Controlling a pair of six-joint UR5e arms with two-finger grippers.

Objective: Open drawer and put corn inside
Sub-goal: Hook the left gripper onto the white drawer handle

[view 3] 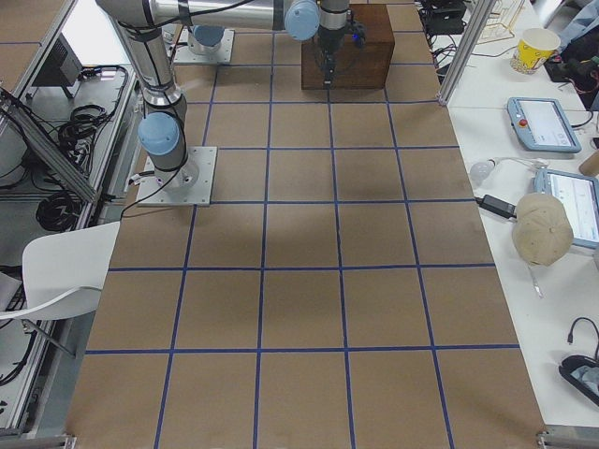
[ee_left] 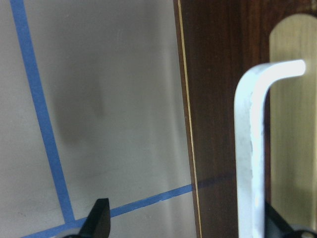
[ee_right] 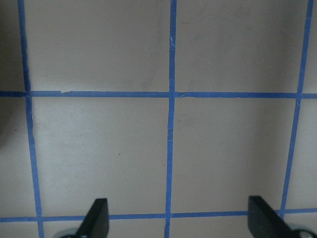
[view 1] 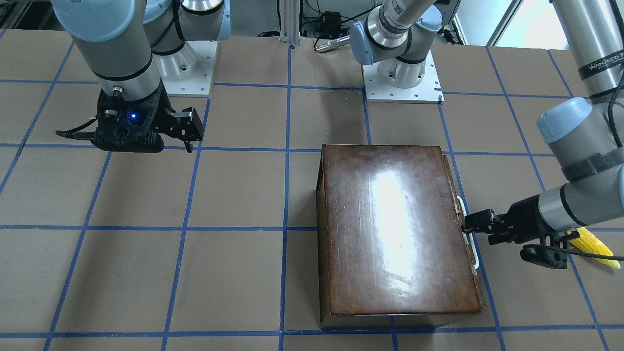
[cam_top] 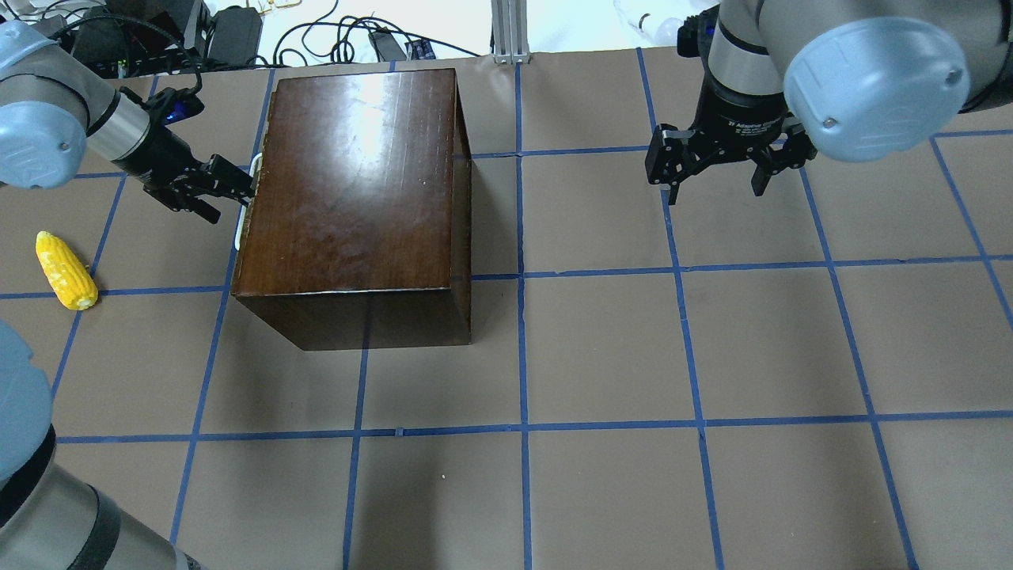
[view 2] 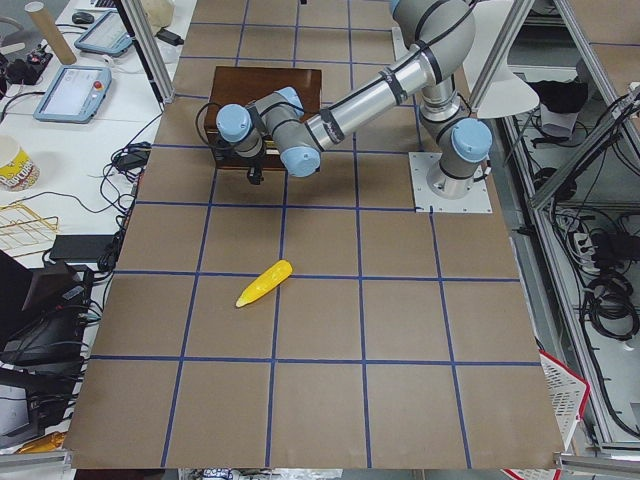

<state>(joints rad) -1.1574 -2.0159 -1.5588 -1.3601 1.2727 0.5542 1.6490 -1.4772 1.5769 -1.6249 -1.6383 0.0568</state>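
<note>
Reaching with the left gripper [view 1: 465, 225] in at the end of the glossy dark-brown wooden box [cam_top: 348, 174] facing the robot's left, right up at the drawer [ee_left: 218, 99]. Holding those jaws spread wide: one fingertip [ee_left: 101, 218] hanging over the paper-brown table [cam_top: 601, 348] short of the box, the other sitting on the far side of the whitish handle [ee_left: 250, 148], so bracketing the handle without pinching it. Possibly touching the handle with that second fingertip, possibly only sitting just beside it; not being able to tell from the wrist view. Finding the drawer pushed in, its dark front panel lying close against the box, with a brass-coloured plate [ee_left: 292, 124] showing behind the handle. Finding the box itself standing on the table in the robot's left half, toward the far edge, with a bright glare lying across its top. Finding the corn [cam_top: 65, 269] lying on its side on the table farther out to the robot's left, well apart from the box and beyond the left gripper, being touched by neither gripper, its narrower end pointing away from the robot. Hanging the right gripper [cam_top: 715, 190] above the table on the robot's right, well apart from the box, fingers pointing down. Holding those jaws spread as well, gripping only air, with blue tape lines [ee_right: 171, 124] crossing on the table beneath.
</note>
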